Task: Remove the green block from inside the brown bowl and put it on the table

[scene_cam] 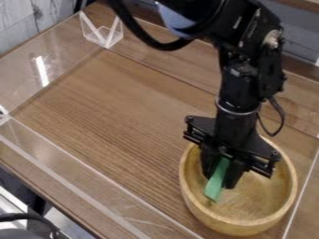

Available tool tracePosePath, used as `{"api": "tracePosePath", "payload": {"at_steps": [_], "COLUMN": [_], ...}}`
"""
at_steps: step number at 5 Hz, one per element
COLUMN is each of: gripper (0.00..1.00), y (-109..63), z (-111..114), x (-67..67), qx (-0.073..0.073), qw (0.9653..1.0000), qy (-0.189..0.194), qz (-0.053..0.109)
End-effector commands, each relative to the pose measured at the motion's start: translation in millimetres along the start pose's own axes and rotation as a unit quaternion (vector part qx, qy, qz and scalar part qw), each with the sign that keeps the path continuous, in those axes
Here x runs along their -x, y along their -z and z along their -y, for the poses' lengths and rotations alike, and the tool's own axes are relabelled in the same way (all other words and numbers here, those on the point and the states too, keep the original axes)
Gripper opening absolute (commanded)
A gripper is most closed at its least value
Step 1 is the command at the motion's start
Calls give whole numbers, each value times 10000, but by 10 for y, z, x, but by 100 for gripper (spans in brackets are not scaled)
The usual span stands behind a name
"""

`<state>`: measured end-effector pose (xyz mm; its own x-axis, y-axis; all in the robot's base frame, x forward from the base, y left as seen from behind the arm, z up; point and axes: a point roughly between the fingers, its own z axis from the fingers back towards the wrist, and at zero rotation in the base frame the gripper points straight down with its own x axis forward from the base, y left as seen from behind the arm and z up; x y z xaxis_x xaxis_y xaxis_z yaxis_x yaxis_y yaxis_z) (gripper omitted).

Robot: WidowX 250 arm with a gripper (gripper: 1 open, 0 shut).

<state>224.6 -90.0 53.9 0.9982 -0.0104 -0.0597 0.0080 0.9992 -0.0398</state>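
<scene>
Fingers [232, 164] of the gripper [227, 168] are clamped on the green block [219, 183], pointing straight down into the brown bowl [240, 217].

Table [112, 112]: wood-grain top, low clear acrylic walls [50, 65] along its edges.

Black arm [243, 65]: stands upright over the bowl at lower right of the table.

Brown bowl: round, thick rim, sits on the table near the front edge.

Green block: held steeply tilted, upper end between the fingers, lower end down inside the bowl toward its left inner wall; whether it touches the bottom cannot be told.
</scene>
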Motion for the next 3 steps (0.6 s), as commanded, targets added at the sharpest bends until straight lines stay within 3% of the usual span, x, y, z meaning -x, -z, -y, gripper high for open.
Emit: {"api": "tracePosePath", "payload": {"at_steps": [1,3], "gripper": [0,0], "y": [-189,-230], "z": [10,-3], "x": [-116,-121], "qx": [131,140], "qw": [9994,9994], "qy": [0,57], "qz": [322,317]}}
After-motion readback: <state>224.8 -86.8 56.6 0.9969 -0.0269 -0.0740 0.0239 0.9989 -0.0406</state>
